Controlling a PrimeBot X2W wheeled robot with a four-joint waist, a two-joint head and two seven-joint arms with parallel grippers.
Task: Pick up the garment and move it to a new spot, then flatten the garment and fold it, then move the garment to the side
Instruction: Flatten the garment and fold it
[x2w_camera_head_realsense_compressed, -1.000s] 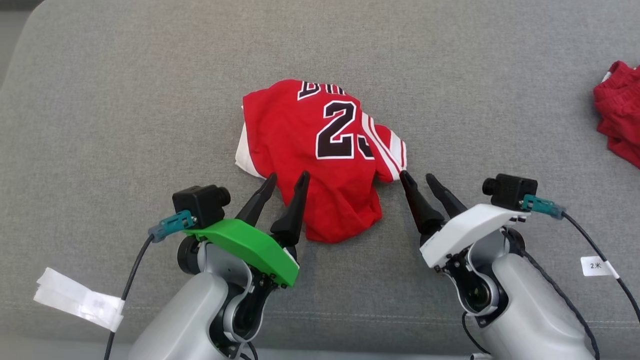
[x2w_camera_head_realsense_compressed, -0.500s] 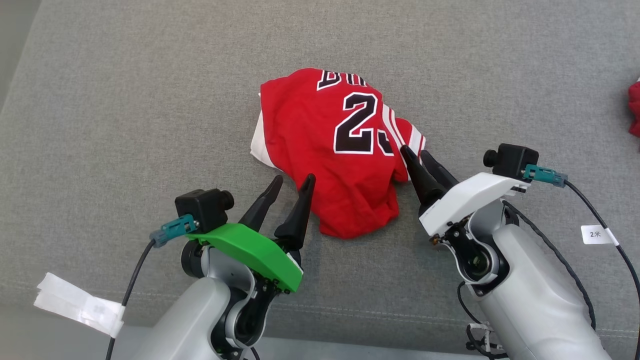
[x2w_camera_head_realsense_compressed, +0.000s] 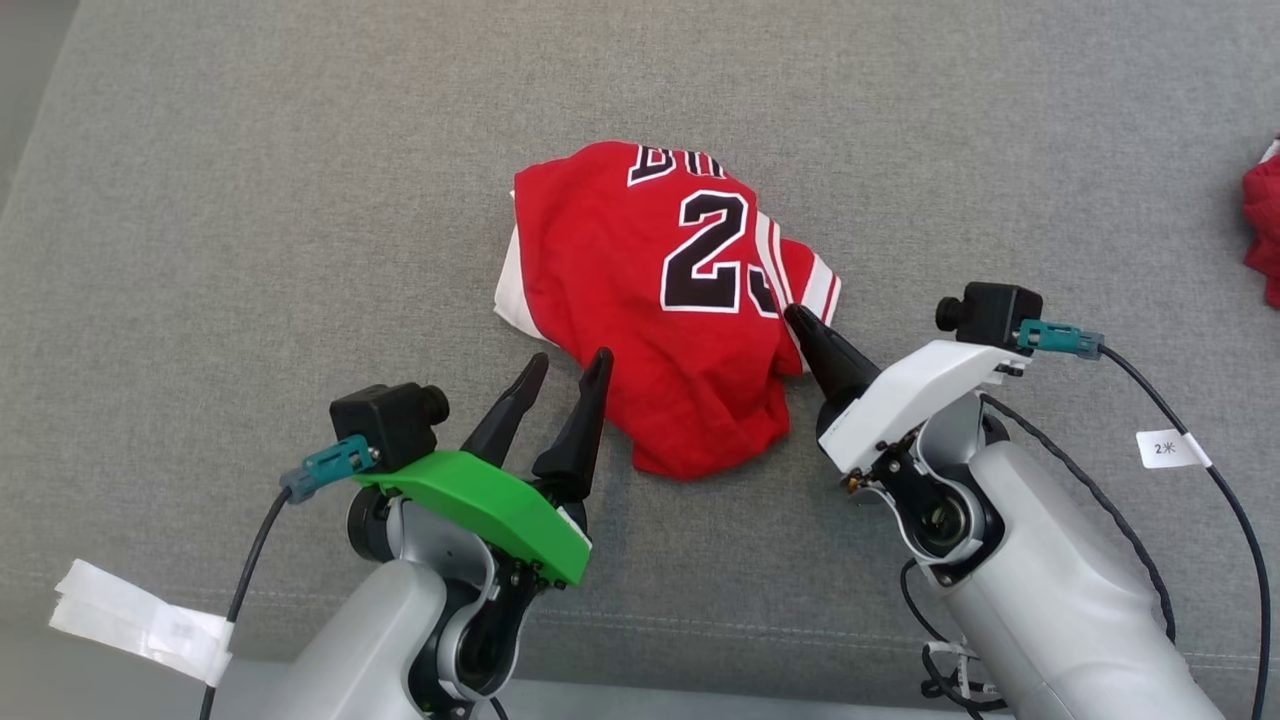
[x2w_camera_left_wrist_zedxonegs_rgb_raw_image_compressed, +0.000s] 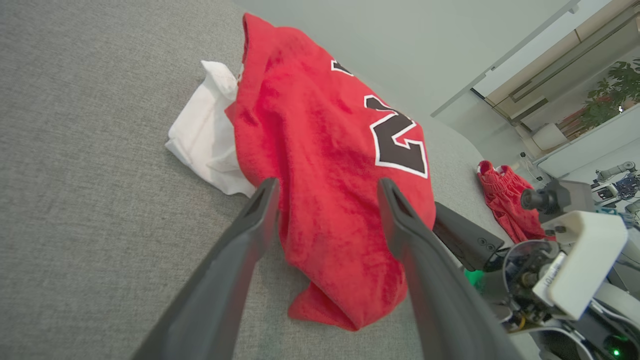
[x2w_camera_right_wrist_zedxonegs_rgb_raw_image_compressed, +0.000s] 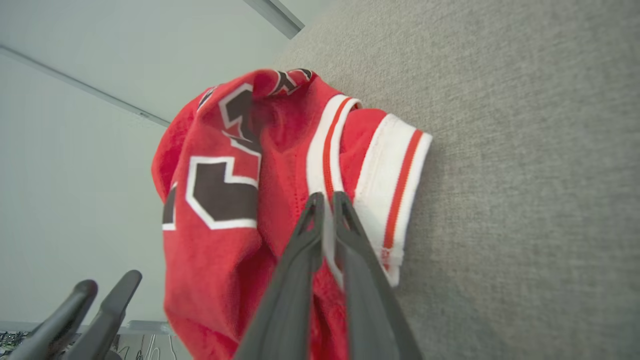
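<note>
The right wrist view settles what the head view blurs: the right gripper (x2w_camera_right_wrist_zedxonegs_rgb_raw_image_compressed: 324, 196) clamps the white trim of the jersey (x2w_camera_head_realsense_compressed: 600, 280), at its 3 o'clock. The left gripper (x2w_camera_head_realsense_compressed: 571, 356) gapes at 8 o'clock; the jersey lies mid-cushion (x2w_camera_head_realsense_compressed: 250, 200).

**Two grey arms, one capped green, one white**

Both forearms (x2w_camera_head_realsense_compressed: 1070, 630) are smooth pale grey. At lower left of the frame, the left hand (x2w_camera_head_realsense_compressed: 572, 356) has long, tapering black fingers (x2w_camera_head_realsense_compressed: 580, 420) under a bright green cover (x2w_camera_head_realsense_compressed: 480, 495). At lower right, the right hand (x2w_camera_head_realsense_compressed: 792, 314) wears a white cover (x2w_camera_head_realsense_compressed: 915, 395). Each wrist carries a small black camera (x2w_camera_head_realsense_compressed: 385, 425) with a teal plug (x2w_camera_head_realsense_compressed: 325, 465) and a black cable (x2w_camera_head_realsense_compressed: 258, 550). White tags (x2w_camera_head_realsense_compressed: 1165, 448) mark the cables.
</note>
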